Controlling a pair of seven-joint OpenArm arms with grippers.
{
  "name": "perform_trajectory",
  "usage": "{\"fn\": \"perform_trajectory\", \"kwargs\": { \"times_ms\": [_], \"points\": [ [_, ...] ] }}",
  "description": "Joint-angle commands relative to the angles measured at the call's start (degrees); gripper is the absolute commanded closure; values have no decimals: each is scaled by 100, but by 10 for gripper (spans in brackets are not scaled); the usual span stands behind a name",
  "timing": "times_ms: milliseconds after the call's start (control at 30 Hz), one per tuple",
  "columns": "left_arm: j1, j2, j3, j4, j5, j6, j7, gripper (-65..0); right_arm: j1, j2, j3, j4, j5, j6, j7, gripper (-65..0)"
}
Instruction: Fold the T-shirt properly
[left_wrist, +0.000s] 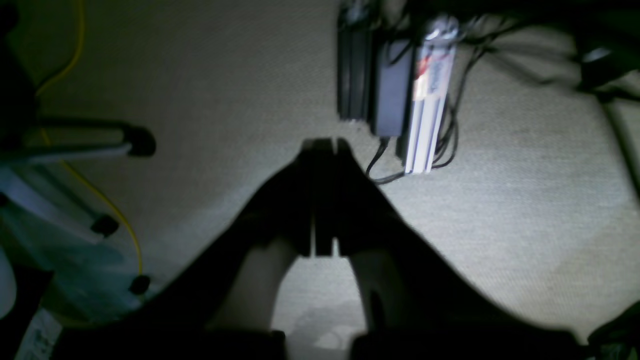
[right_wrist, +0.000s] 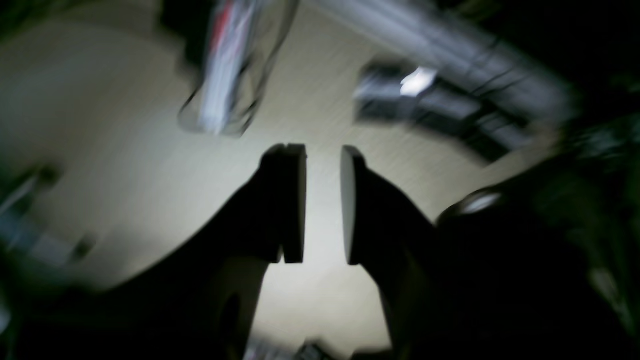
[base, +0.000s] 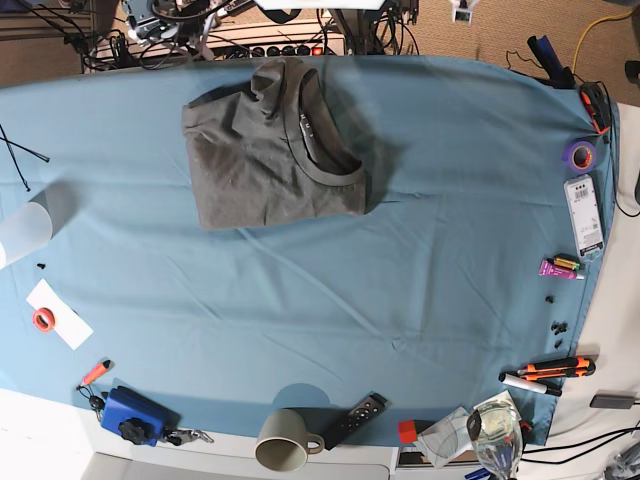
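The T-shirt lies at the far middle of the blue table cloth, bundled into a rough wrinkled rectangle with its ribbed collar facing up on its right side. Neither arm shows in the base view. In the left wrist view my left gripper hangs over pale carpet, its jaws pressed together on nothing. My right gripper also hangs over carpet in the blurred right wrist view, with a clear gap between its dark fingers and nothing in that gap. No T-shirt shows in either wrist view.
A beige mug, a black remote and a glass stand along the near edge. A blue box lies near left, a white cup left, purple tape and tools right. An aluminium rail with cables shows on the floor.
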Motion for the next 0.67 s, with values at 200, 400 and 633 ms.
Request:
{"fn": "perform_trajectory", "kwargs": {
  "times_ms": [200, 400, 633],
  "points": [
    [-70, 85, 4, 79, -118, 90, -155, 0, -11, 0, -260, -7, 28, -566, 81, -129],
    [-74, 223, 4, 372, -118, 92, -157, 0, -11, 2, -245, -7, 28, -564, 39, -129],
    [-72, 225, 4, 662, -118, 90, -153, 0, 4, 0, -245, -4, 28, -564, 17, -129]
  ]
}}
